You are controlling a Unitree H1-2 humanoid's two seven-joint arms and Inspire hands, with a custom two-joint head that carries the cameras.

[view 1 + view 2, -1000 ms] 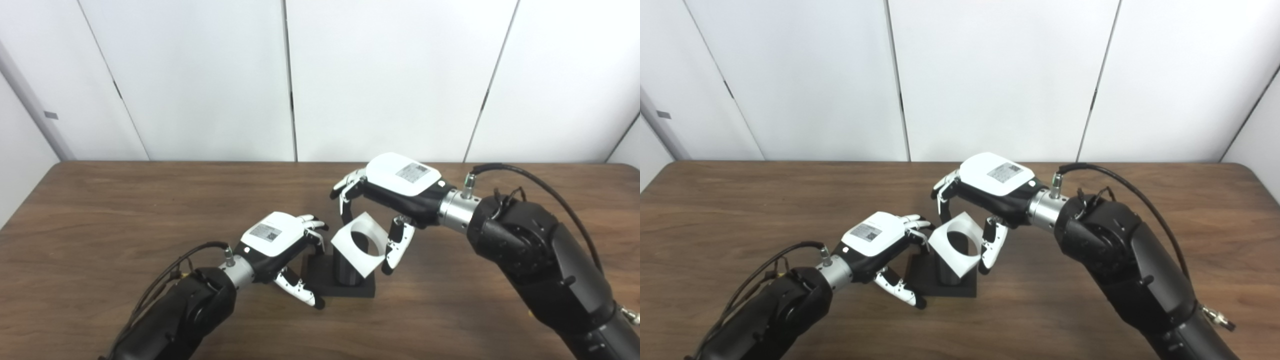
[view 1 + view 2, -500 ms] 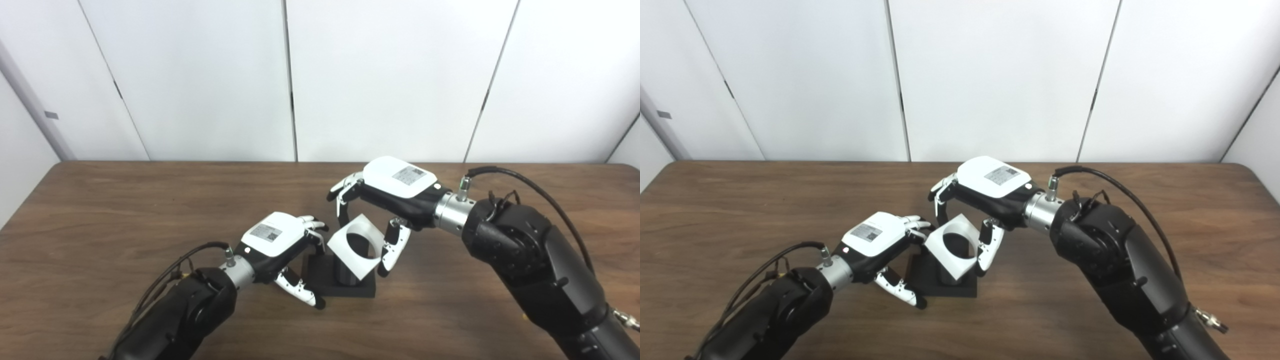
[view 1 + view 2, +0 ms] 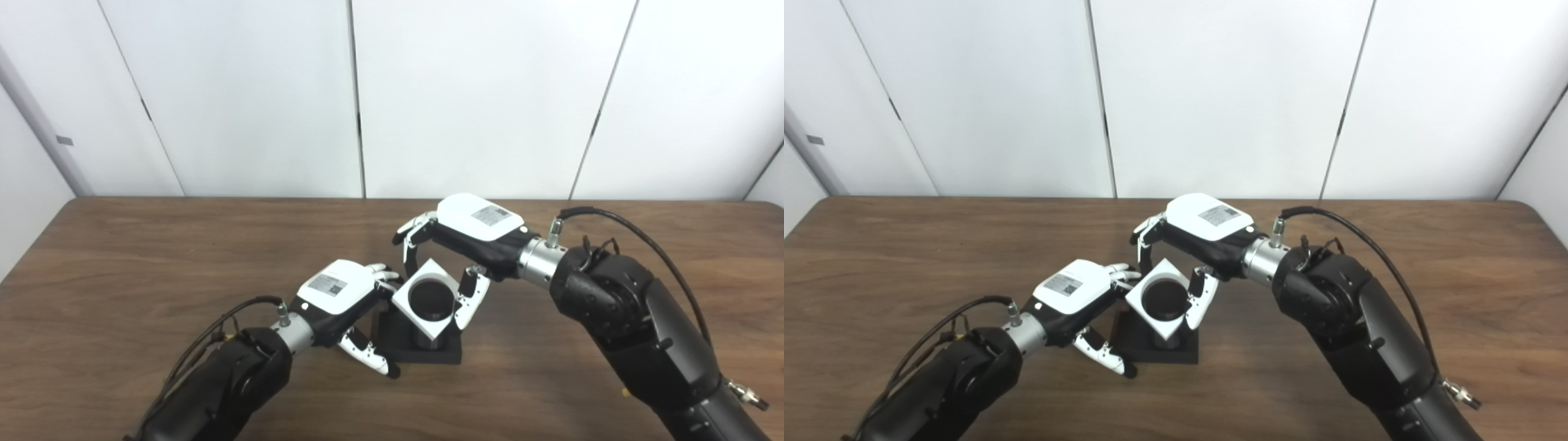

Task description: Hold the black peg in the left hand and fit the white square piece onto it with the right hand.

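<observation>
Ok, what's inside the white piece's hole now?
The dark round top of the black peg fills the hole of the white square piece. The peg's shaft below is mostly covered; only its lower part and black base show.

The white square piece (image 3: 427, 298) hides most of the black peg (image 3: 430, 296).

A: Where is the white square piece (image 3: 427, 299)?

B: On top of the black peg (image 3: 427, 334), its round hole ringing the peg's dark top. It sits turned like a diamond and a little tilted.

A: And the peg?

B: A short black cylinder, upright on a flat square black base that rests on the wooden table. Only its lower part shows below the white piece.
</observation>
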